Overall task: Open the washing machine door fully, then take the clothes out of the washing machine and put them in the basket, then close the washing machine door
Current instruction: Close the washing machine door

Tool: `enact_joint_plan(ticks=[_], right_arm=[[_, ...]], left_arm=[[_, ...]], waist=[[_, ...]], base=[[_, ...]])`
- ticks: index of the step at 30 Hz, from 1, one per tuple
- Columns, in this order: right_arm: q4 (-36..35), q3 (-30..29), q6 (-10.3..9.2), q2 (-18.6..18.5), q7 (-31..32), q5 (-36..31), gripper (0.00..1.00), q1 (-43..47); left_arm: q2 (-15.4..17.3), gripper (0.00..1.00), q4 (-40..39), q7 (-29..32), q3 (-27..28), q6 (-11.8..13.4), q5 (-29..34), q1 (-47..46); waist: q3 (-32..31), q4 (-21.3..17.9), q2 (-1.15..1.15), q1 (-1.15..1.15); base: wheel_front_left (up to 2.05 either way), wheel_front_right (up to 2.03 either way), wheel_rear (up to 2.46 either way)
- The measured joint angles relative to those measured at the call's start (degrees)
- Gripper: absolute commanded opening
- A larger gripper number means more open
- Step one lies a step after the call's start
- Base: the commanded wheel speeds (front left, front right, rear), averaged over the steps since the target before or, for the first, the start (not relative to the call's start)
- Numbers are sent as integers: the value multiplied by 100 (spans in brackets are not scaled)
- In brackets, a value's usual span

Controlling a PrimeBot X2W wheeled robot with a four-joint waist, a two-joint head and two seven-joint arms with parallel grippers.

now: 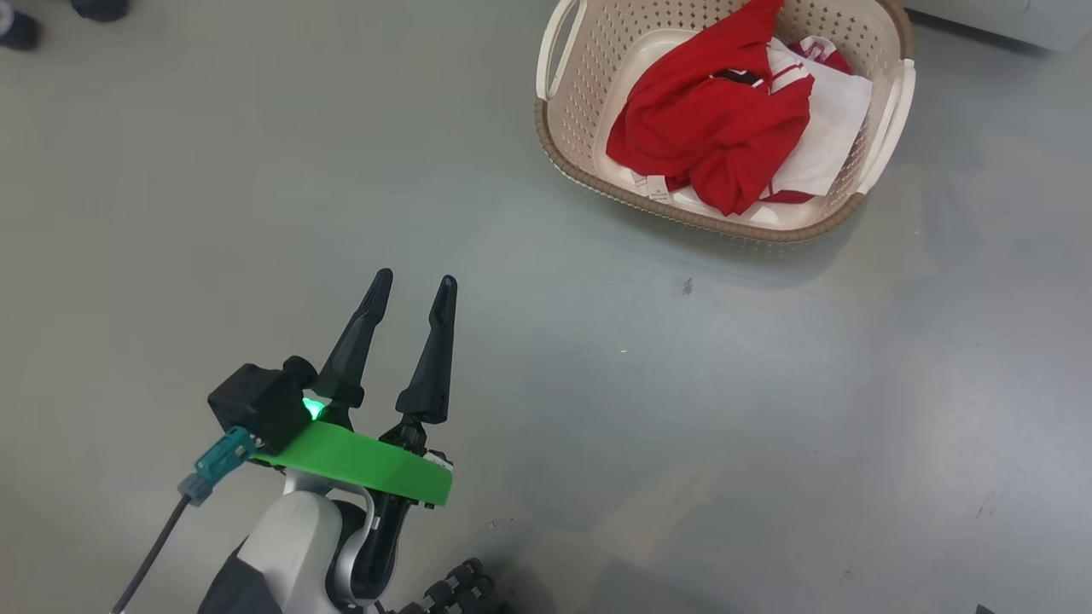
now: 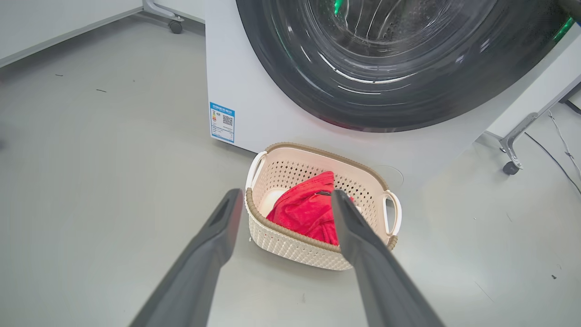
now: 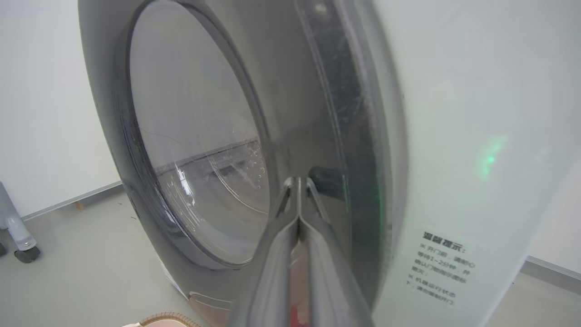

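Note:
The basket [image 1: 699,226] stands on the floor at the upper right of the head view, with the red and white clothes [image 1: 717,119] piled inside it. My left gripper [image 1: 415,281] hovers over bare floor to the basket's lower left, open and holding nothing. Seen from the left wrist, the left gripper [image 2: 286,193] points at the basket [image 2: 290,247] and its red clothes [image 2: 304,211]. Behind them stands the washing machine [image 2: 254,91], its door [image 2: 290,81] lying over the drum mouth. My right gripper [image 3: 297,181] is shut, tips against the door [image 3: 199,150] rim beside the machine's white front [image 3: 476,113].
A castor leg [image 2: 510,168] and a cable [image 2: 558,159] lie right of the machine, and another castor [image 2: 174,26] sits at the back left. Dark castor wheels stand at the head view's top left. Open grey floor surrounds the basket.

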Motion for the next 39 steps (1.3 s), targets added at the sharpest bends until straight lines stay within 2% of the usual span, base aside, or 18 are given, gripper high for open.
enact_joint_plan(ticks=[7,18,30,34,39], right_arm=[[193,-126,-188,-13,-35,-78,0,-253],[388,-154,-341,138,-116,-131,0,-380],[862,-71,-339,192,-561,-140,0,-298],[1005,-2,-305,178,-801,-174,0,-18],[1113,205,-230,335,-948,-218,0,420]], left_arm=[[-27,100,38,0,-18,0,-44,-77],[-40,100,88,0,-74,0,-103,-171],[-52,100,248,0,-30,0,-101,-302],[-56,100,364,-1,141,0,-98,-321],[-43,100,408,0,311,0,-37,-341]], waist=[[102,114,0,0],[142,146,0,0],[-55,99,0,0],[-232,62,0,0],[-506,-28,0,0]], base=[[0,0,0],[0,0,0],[0,0,0],[0,0,0],[0,0,0]])
